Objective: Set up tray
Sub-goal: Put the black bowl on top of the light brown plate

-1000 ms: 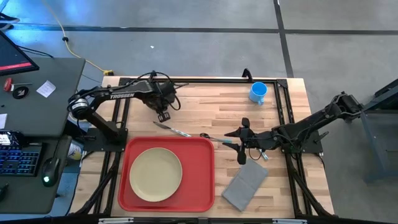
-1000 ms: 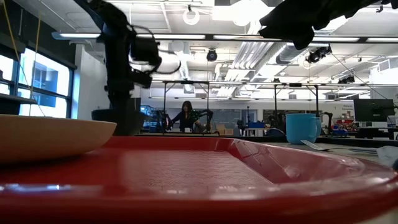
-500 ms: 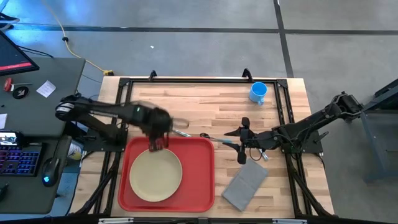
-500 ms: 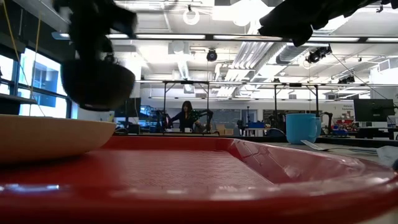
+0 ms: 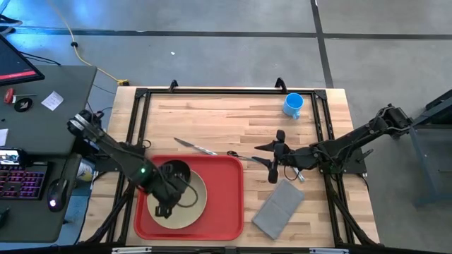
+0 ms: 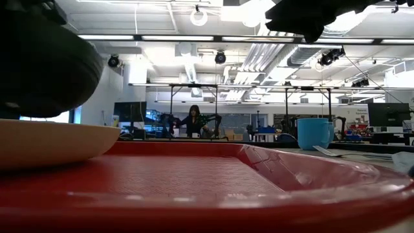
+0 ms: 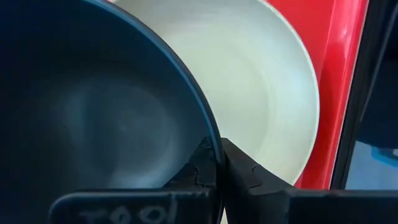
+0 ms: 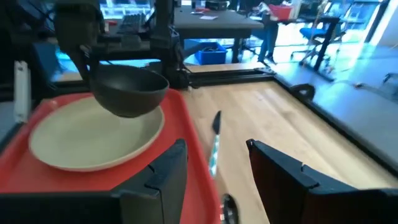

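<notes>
Where the wooden counter [image 5: 233, 120] meets its near edge, the red tray [image 5: 226, 204] lies flat at the left-centre, its low rim just short of that edge. On the tray's left half sits the cream plate [image 5: 201, 201], well inside the rim. Above the plate hangs a dark bowl [image 5: 174, 173], gripped by its rim; the right wrist view shows it clear of the plate, not resting on it. The left gripper [image 7: 217, 168] has its jaws pinched narrow on the bowl's rim, one finger inside and one outside, and its arm reaches in from the left side of the counter across the tray's edge.

A grey napkin [image 5: 279, 209] lies on the bare wood just right of the tray, turned at an angle. The right gripper [image 5: 274, 161] hovers over the counter beyond the napkin, near the tray's far right corner, its jaws part open and holding nothing. A blue cup [image 5: 293, 104] stands upright well apart, near the far right edge. A knife [image 5: 195, 147] lies on the wood just beyond the tray's far rim, and a spoon [image 5: 244, 156] lies beside it, toward the right gripper.
</notes>
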{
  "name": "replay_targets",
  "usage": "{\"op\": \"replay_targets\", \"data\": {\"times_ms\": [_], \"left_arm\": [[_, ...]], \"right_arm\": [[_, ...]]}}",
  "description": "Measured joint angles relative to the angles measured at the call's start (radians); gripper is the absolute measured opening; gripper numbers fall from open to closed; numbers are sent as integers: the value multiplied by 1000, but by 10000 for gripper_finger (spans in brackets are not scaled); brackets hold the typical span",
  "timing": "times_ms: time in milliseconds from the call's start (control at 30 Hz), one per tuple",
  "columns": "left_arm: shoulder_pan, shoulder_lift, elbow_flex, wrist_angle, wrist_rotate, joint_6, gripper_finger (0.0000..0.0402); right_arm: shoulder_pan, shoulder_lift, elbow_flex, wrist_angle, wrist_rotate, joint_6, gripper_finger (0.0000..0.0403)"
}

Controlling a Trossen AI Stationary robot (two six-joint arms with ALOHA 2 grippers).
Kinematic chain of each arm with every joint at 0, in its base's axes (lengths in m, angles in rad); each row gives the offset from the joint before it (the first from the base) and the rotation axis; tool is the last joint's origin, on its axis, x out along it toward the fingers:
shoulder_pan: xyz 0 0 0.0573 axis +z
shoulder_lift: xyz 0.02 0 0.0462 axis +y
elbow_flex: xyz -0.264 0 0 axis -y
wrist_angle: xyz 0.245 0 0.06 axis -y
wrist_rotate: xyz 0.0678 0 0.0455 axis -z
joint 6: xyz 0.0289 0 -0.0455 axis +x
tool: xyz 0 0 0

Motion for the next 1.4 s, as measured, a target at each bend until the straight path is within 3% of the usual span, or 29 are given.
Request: {"op": "replay_targets", "data": {"times_ms": [233,500,900,1400], "left_arm": [[-43,119,0,66,14,-6,42],[-46,205,1,163,110,-8,69],[-114,215,0,207,138,-86,97],[-111,215,0,219,98,-78,102]], "right_arm": [[26,0,0,-37,-54,116,165],[71,0,0,-104,-38,208,165],[93,0,0,-103,2,209,165],[93,0,0,-103,-1,236,165]]}}
